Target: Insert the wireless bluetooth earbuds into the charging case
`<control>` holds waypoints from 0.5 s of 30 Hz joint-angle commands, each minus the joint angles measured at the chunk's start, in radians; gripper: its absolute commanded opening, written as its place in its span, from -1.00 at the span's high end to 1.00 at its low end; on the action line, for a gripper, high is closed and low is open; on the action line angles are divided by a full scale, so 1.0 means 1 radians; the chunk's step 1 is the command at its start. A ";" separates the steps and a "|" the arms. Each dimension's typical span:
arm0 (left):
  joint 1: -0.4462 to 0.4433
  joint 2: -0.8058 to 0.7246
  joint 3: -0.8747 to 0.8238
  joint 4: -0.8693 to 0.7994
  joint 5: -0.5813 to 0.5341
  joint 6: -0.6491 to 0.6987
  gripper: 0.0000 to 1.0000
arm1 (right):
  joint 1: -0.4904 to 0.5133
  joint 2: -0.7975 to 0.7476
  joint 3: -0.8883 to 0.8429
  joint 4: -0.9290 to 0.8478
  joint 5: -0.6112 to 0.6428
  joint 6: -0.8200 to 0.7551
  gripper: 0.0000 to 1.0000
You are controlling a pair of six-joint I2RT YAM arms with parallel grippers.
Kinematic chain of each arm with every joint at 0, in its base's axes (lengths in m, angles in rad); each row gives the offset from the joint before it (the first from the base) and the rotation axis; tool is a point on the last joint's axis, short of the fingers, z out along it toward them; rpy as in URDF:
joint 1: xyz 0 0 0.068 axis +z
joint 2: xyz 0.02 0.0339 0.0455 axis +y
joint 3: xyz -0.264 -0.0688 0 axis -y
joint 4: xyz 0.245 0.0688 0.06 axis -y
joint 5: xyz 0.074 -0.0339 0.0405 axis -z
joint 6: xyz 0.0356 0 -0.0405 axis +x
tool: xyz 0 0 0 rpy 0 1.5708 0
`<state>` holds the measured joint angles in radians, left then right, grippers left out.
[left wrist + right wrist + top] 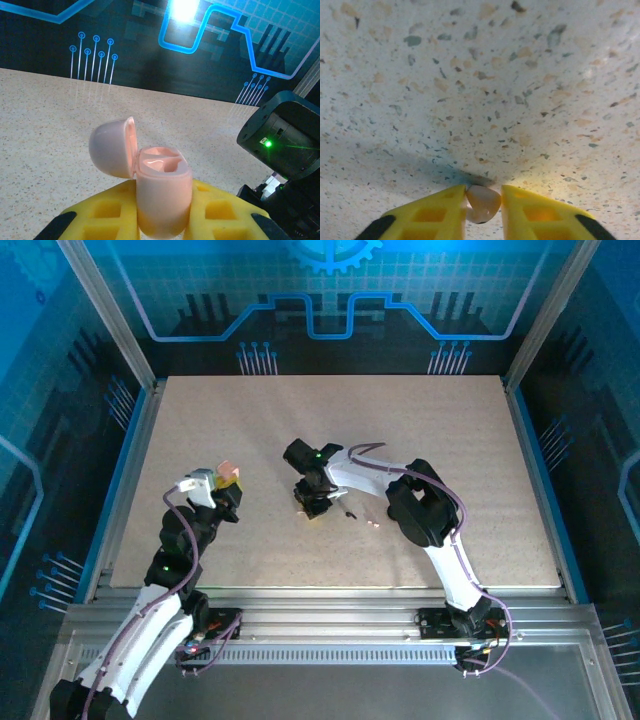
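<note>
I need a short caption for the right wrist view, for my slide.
Right claw pinches a pale earbud between its yellow fingertips over the speckled table.

The charging case point(161, 192) is showing soft pink at lower centre, and the left pincer point(162, 220) is glowing yellow with black tips. The earbud point(483, 202) is looking pale peach against the yellow right pincer point(484, 207). The worktop point(480, 90) is showing beige with dark and tan speckles.
</note>
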<state>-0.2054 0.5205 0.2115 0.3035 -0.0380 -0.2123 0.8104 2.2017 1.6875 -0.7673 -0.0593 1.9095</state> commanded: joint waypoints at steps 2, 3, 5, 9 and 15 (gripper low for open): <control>0.012 -0.015 -0.004 0.025 -0.002 -0.018 0.79 | 0.003 0.023 -0.018 -0.043 0.018 0.010 0.62; 0.012 -0.016 -0.003 0.022 -0.001 -0.018 0.79 | 0.004 0.021 -0.019 -0.047 0.019 0.004 0.63; 0.012 -0.014 -0.003 0.020 0.004 -0.016 0.79 | 0.003 0.015 -0.020 -0.050 0.026 -0.006 0.64; 0.012 -0.001 -0.003 0.025 0.030 -0.018 0.80 | 0.003 -0.023 -0.025 -0.065 0.070 -0.046 0.65; 0.012 0.125 0.030 0.066 0.173 -0.037 0.80 | 0.006 -0.154 -0.073 -0.069 0.231 -0.191 0.65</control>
<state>-0.2047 0.5976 0.2131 0.3244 0.0353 -0.2180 0.8112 2.1437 1.6386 -0.7872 0.0494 1.8046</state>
